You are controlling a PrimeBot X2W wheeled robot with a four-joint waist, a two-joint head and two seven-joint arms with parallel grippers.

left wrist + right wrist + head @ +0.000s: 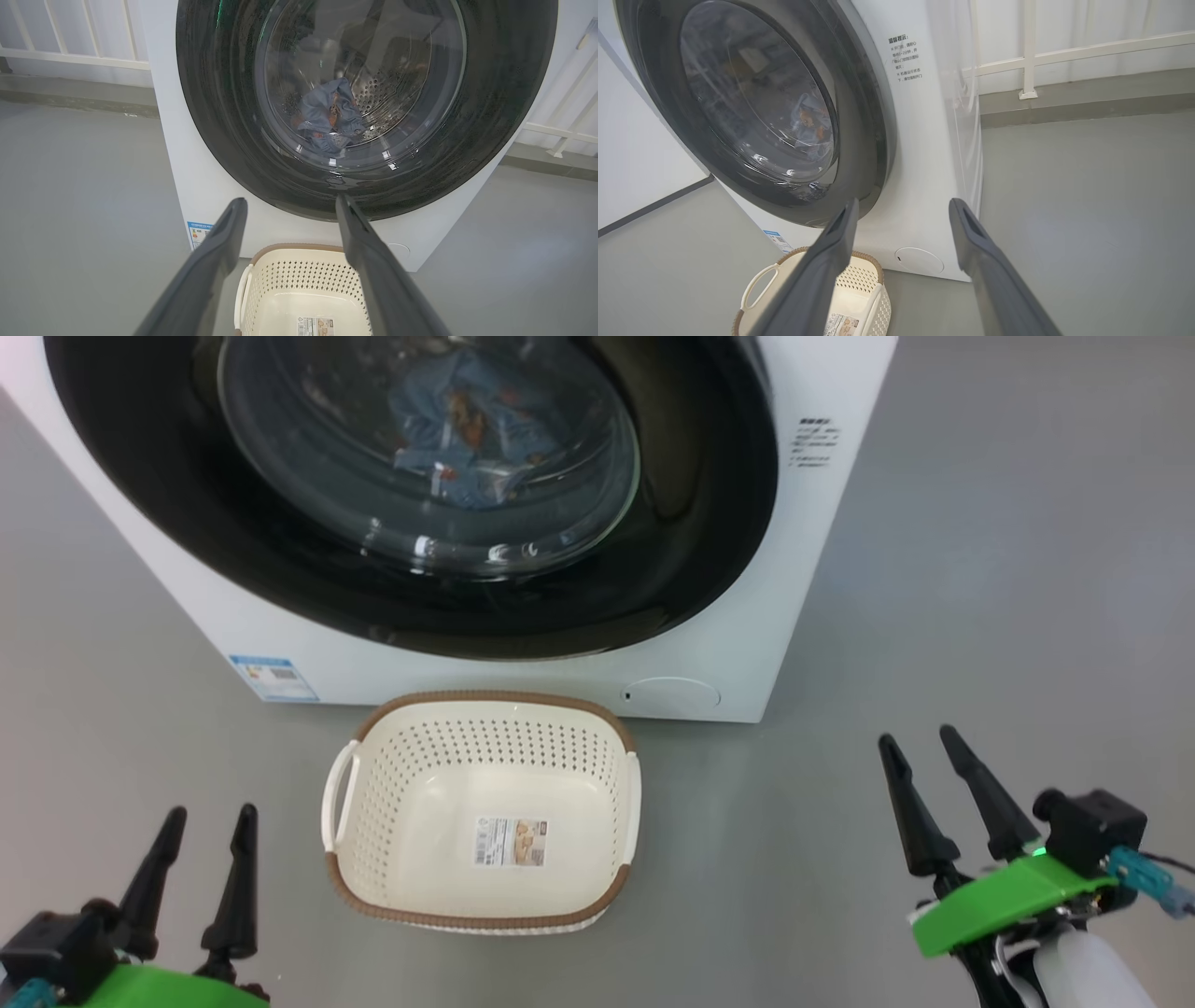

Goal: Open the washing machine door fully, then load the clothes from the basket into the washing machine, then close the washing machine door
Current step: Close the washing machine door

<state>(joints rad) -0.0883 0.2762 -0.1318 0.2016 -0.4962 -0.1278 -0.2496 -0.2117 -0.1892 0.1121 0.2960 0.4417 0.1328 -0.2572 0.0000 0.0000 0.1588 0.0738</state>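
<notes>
The washing machine [822, 551] stands ahead with its door [681, 523] shut flat against the front. Through the glass the clothes [471, 429] lie inside the drum, a light blue bundle with orange prints, also seen as the clothes [329, 116] and the clothes [810, 126]. The basket [485, 705] sits on the floor in front of the machine with nothing but a label on its floor. My left gripper [207, 817] is open at the lower left. My right gripper [920, 739] is open at the lower right, away from the door.
Grey floor [980, 616] spreads on both sides of the machine. A white railing [1064, 51] runs along the wall behind it. A blue energy label [273, 678] and a round cover [672, 695] mark the machine's lower front.
</notes>
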